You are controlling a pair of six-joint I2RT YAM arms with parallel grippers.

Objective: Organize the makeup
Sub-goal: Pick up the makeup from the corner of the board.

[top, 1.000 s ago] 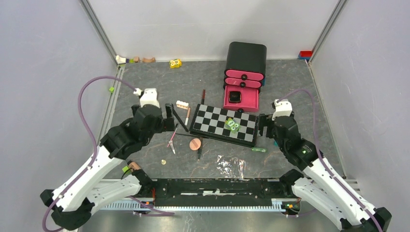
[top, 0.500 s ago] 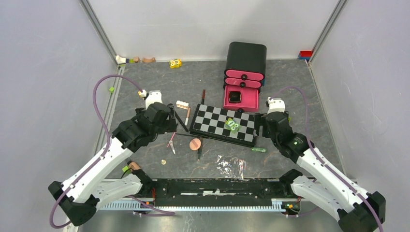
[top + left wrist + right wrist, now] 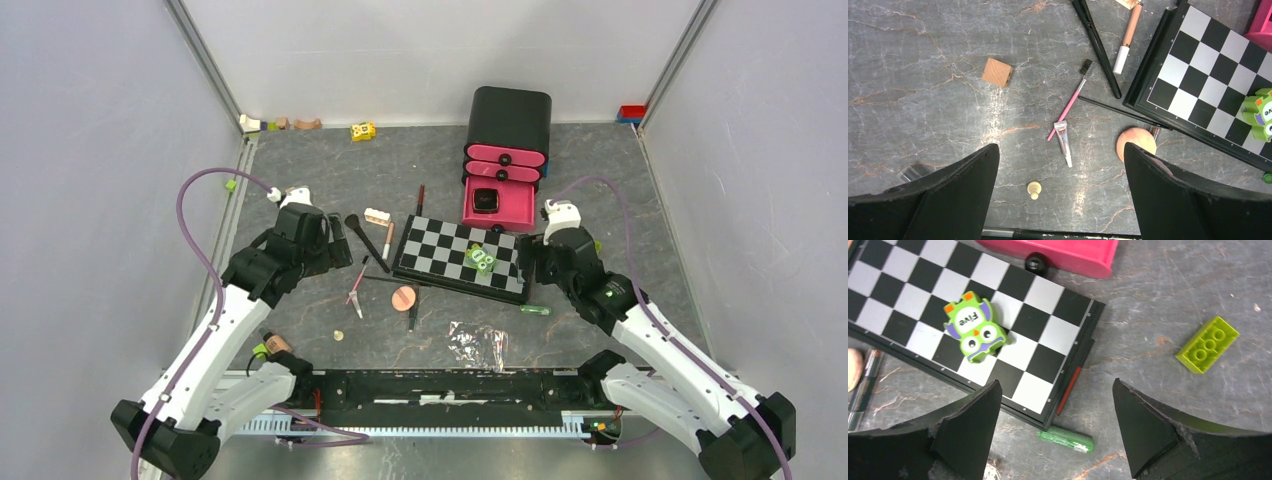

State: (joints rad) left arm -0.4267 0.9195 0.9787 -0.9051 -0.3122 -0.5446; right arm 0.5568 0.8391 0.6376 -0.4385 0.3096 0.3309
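The makeup lies left of and in front of the chequered board (image 3: 462, 258): a black long-handled brush (image 3: 1096, 45), a pink pencil (image 3: 1070, 102), a peach stick (image 3: 1128, 31), a thin dark pencil (image 3: 1118, 111), a small white tube (image 3: 1064, 142) and a round peach puff (image 3: 1135, 142). A black square compact (image 3: 486, 200) sits in the open pink drawer (image 3: 520, 212). A green tube (image 3: 1066, 439) lies by the board's near right corner. My left gripper (image 3: 1060, 150) hovers open behind and left of the white tube. My right gripper (image 3: 1057, 385) hangs open above the board's corner and the green tube.
A green owl block (image 3: 973, 330) rests on the board and a lime brick (image 3: 1207, 344) lies right of it. The black-and-pink drawer unit (image 3: 507, 130) stands behind. A wooden cube (image 3: 996, 72), a pale pawn (image 3: 1034, 189) and a clear wrapper (image 3: 476, 343) lie on the table.
My left gripper has drawn back a little to the left, uncovering the brush. My right gripper has moved left, toward the board's right end. Both stay open.
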